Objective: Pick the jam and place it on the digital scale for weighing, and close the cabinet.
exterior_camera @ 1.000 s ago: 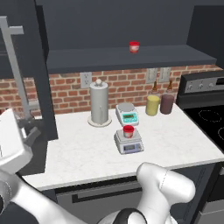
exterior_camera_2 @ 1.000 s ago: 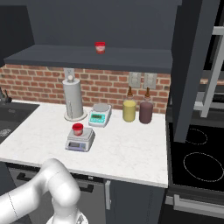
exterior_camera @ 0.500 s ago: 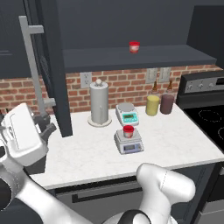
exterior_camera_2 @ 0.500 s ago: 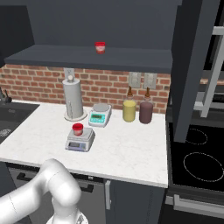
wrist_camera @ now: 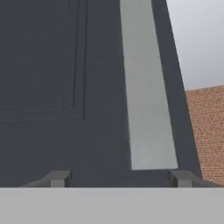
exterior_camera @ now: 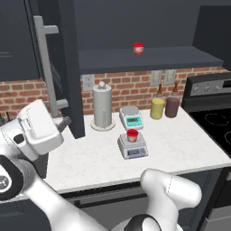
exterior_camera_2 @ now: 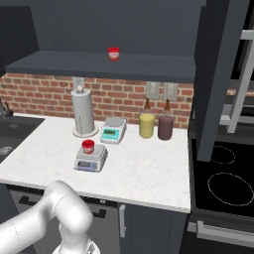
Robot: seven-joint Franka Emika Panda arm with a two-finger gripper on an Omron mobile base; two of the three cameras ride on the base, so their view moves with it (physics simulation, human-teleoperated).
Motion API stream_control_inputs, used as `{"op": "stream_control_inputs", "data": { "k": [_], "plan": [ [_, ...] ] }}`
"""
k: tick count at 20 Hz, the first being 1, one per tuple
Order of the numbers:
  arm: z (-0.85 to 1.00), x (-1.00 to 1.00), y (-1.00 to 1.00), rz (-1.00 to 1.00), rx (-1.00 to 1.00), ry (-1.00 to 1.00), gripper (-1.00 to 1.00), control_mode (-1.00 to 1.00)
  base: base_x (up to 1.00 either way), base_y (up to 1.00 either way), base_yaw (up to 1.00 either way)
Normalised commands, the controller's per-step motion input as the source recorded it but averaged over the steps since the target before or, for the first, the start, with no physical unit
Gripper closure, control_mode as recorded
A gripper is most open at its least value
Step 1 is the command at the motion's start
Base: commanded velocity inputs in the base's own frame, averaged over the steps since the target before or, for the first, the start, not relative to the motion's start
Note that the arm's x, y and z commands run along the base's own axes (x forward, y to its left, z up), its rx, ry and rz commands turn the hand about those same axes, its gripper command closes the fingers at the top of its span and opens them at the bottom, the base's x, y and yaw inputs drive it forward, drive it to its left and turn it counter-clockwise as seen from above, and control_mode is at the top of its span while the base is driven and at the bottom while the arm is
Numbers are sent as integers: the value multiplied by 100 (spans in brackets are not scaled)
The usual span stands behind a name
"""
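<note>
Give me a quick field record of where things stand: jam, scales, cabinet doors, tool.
jam on scale: a red jar sits on the digital scale with the bluish display
second jar: twin red jar on the cabinet shelf
other scale: teal-display scale behind, plate bare
cabinet doors: both swung open, left door, right door
tool: open, facing the left door's silver handle, not gripping it
remaining: close the cabinet
</note>
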Motion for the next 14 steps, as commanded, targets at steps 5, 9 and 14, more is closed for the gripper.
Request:
{"op": "stream_control_inputs", "data": {
  "k": [5,9,14],
  "plan": [
    [0,99,-35,4,6,7,-100,-100,0,0,0],
    [0,99,-38,5,6,8,-100,-100,0,0,0],
    [0,81,-44,8,7,7,-100,-100,0,0,0]
  ]
}}
